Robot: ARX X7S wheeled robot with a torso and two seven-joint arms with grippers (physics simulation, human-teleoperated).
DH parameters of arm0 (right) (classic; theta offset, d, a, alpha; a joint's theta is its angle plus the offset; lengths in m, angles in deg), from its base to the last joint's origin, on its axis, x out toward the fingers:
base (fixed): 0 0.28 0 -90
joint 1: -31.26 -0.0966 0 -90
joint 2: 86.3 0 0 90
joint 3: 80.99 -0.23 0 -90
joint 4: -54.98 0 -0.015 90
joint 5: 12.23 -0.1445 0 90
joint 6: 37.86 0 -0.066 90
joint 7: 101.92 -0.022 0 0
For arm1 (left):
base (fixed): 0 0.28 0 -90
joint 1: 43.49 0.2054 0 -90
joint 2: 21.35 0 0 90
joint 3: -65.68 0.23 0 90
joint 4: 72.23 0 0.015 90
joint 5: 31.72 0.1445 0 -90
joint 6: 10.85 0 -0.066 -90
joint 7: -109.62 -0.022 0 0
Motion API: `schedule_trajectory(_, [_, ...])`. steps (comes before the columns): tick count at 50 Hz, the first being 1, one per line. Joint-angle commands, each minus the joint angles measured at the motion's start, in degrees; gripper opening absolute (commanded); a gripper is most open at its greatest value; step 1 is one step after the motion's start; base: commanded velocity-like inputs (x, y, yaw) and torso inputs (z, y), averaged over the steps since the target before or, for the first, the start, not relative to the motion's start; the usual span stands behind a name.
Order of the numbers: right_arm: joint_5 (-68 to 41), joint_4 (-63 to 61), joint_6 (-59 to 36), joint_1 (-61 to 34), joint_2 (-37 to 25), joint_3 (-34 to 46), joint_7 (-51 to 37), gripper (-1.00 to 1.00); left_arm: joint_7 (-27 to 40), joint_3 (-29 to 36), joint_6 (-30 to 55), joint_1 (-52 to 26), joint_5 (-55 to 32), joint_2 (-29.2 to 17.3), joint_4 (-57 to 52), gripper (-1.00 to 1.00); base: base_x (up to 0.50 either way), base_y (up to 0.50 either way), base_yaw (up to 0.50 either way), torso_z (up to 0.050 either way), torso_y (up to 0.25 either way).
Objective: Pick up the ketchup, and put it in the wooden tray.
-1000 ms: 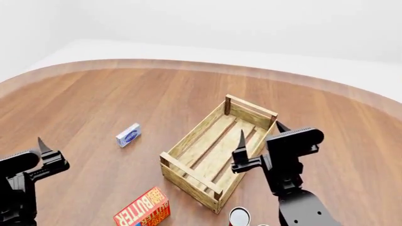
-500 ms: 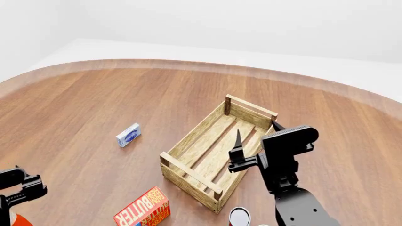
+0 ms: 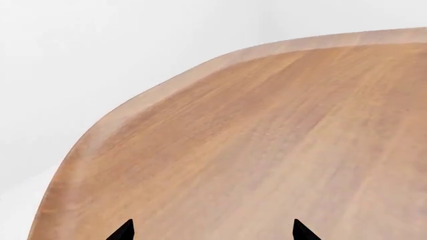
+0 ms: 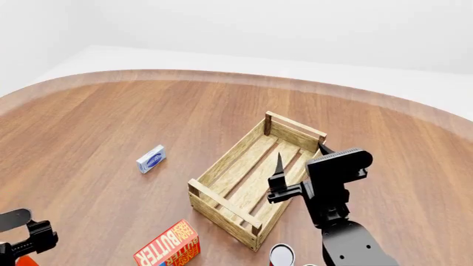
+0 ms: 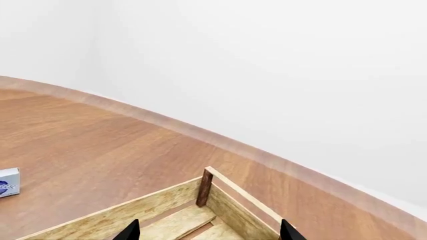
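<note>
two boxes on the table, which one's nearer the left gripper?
The red-and-orange butter box, at the head view's bottom edge beside the wooden tray's near corner. The small blue-and-white box lies farther up the table from the left gripper.

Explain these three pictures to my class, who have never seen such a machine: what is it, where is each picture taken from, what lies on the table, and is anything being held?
This is a simulated two-armed robot, steered by a person. One picture comes from a camera on its head, looking down over a round wooden table. The other two come from cameras near each arm's jaws.

On the table stand a wooden tray, which is empty, a small blue-and-white box, a red-and-orange butter box and, at the near edge, a can. A sliver of orange-red at the bottom left corner may be the ketchup, but too little shows to be sure.

The right gripper hovers over the tray; the left gripper is low at the left. Both have jaws spread apart, and nothing is held.
</note>
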Motion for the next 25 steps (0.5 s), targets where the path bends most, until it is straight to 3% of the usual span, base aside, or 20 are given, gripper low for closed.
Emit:
schedule_trajectory(1, [-0.21,0.19,0.08,-0.02,-0.1,0.19,-0.23,1.0,0.34,-0.65,1.09,-0.28,-0.85,0.42,1.3,1.0,0.0,0.0,0.0,0.0,0.0])
schedule_trajectory(25, [-0.66,0.36,0.07,-0.14,-0.31,0.54,-0.74,1.0,0.49,-2.4,4.02,2.15,-3.32,1.19,0.02,1.0,0.0,0.0,0.0,0.0,0.0])
